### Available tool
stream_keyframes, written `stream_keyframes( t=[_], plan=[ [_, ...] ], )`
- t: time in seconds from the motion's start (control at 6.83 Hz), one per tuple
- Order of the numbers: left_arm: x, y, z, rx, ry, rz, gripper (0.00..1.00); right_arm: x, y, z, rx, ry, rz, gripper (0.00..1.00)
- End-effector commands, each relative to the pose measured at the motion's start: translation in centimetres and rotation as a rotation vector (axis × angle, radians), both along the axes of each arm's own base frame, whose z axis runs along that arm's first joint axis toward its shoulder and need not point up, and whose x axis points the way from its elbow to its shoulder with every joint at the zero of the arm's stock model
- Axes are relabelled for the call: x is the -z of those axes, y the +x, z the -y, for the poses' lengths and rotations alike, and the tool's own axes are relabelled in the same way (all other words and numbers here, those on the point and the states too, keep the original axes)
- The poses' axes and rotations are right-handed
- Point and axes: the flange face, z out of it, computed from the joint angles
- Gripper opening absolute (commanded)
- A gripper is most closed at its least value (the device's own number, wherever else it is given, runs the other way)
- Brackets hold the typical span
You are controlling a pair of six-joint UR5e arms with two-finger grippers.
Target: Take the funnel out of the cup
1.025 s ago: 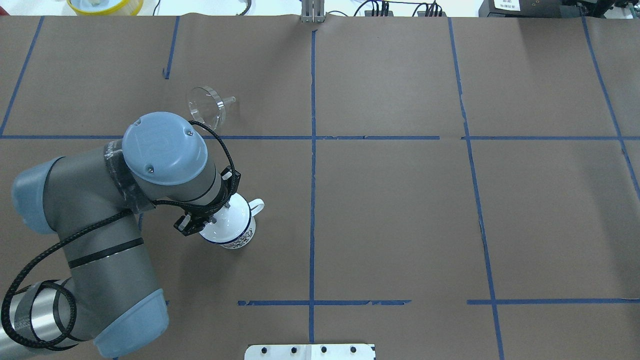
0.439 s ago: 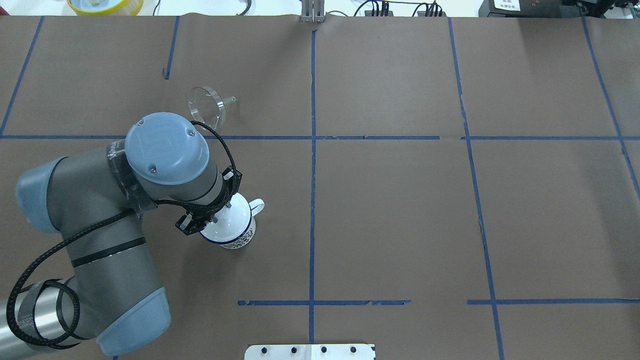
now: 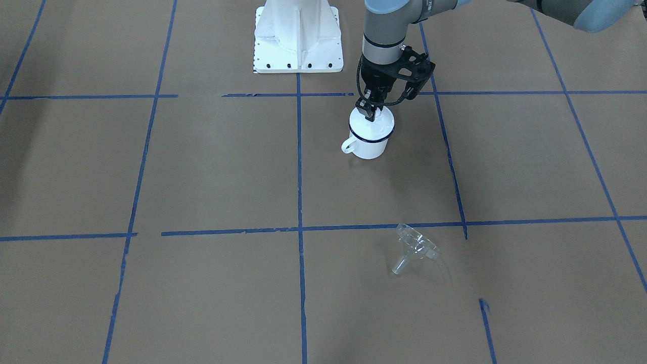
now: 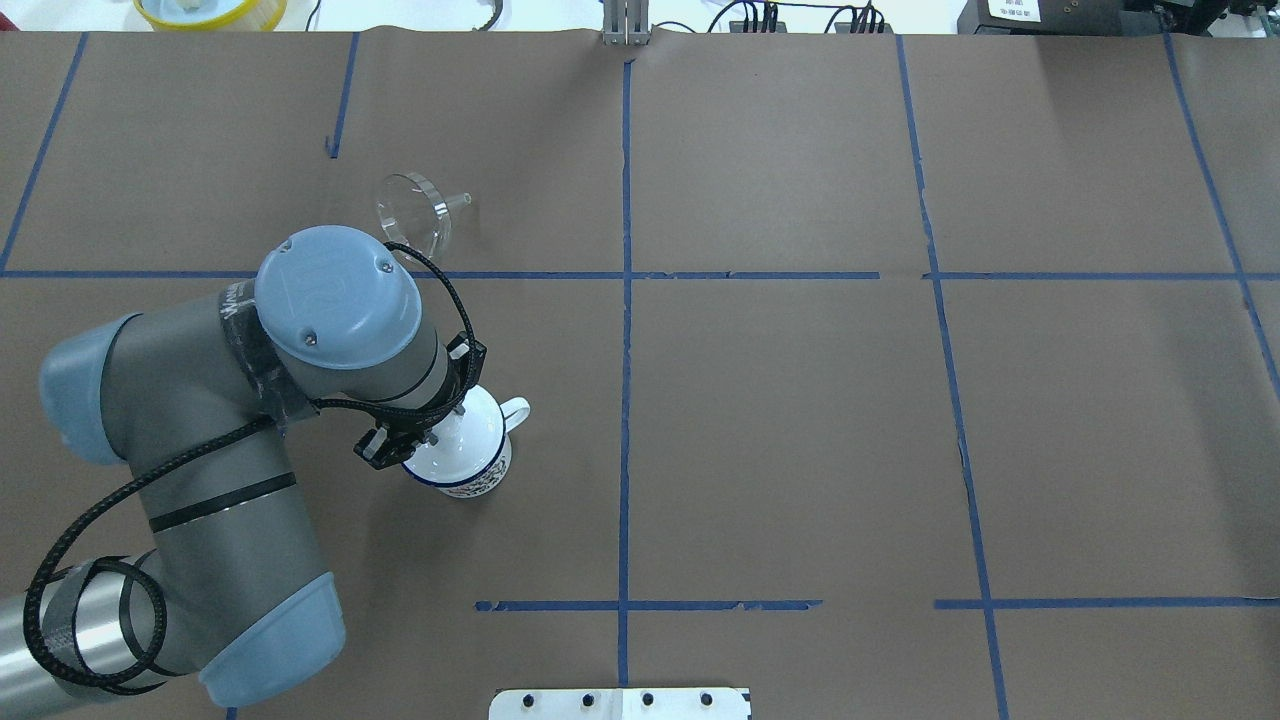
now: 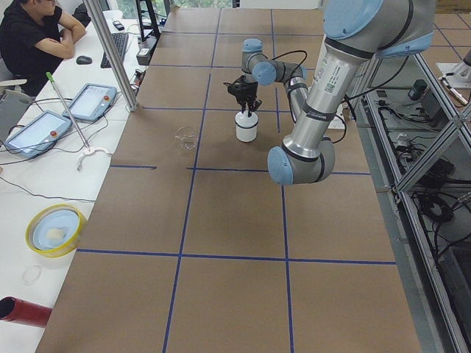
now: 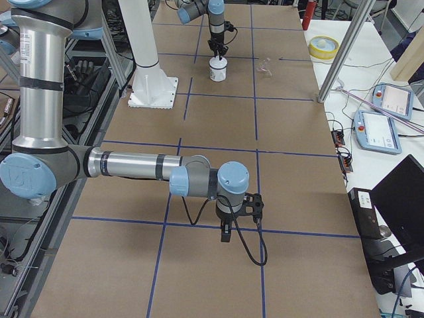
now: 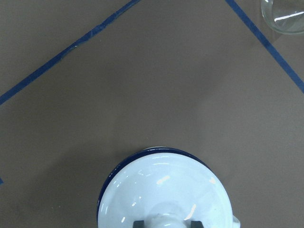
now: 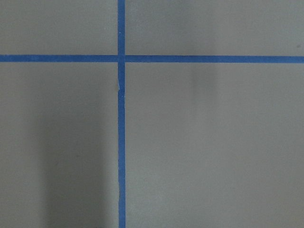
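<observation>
The clear funnel (image 3: 414,247) lies on its side on the brown table, well away from the cup; it also shows in the overhead view (image 4: 412,212) and the top right corner of the left wrist view (image 7: 285,16). The white mug (image 3: 370,144) with a dark blue rim stands upright, covered by a white domed lid (image 3: 375,124). My left gripper (image 3: 371,112) points straight down over the mug and is shut on the lid's knob; its fingertips (image 7: 137,223) flank the knob. My right gripper (image 6: 225,235) hangs over bare table far from both; it is open.
The white robot base plate (image 3: 298,50) stands behind the mug. Blue tape lines grid the table. A yellow-rimmed bowl (image 5: 55,229), a red cylinder (image 5: 22,310) and tablets lie on the side bench, where an operator (image 5: 37,37) sits.
The left arm's elbow and wrist housing have shifted slightly to the right. The gripper stays on the lid's knob. Mug, lid and funnel have not moved.
</observation>
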Motion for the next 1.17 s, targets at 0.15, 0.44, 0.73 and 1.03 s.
stream_keyframes(
  t=[0.15,0.44,0.73,1.03],
  plan=[
    [-0.2,0.0,0.0,0.000,-0.001,0.005,1.00,0.1,0.0,0.0,0.000,0.001,0.000,1.00],
    [-0.2,-0.2,0.0,-0.019,0.019,0.004,1.00,0.1,0.0,0.0,0.000,0.001,0.000,1.00],
    [1.2,-6.7,3.9,-0.109,0.166,-0.037,1.00,0.1,0.0,0.0,0.000,0.001,0.000,1.00],
    [-2.8,-16.1,9.6,-0.257,0.331,-0.006,1.00,0.0,0.0,0.0,0.000,0.000,0.000,1.00]
  ],
)
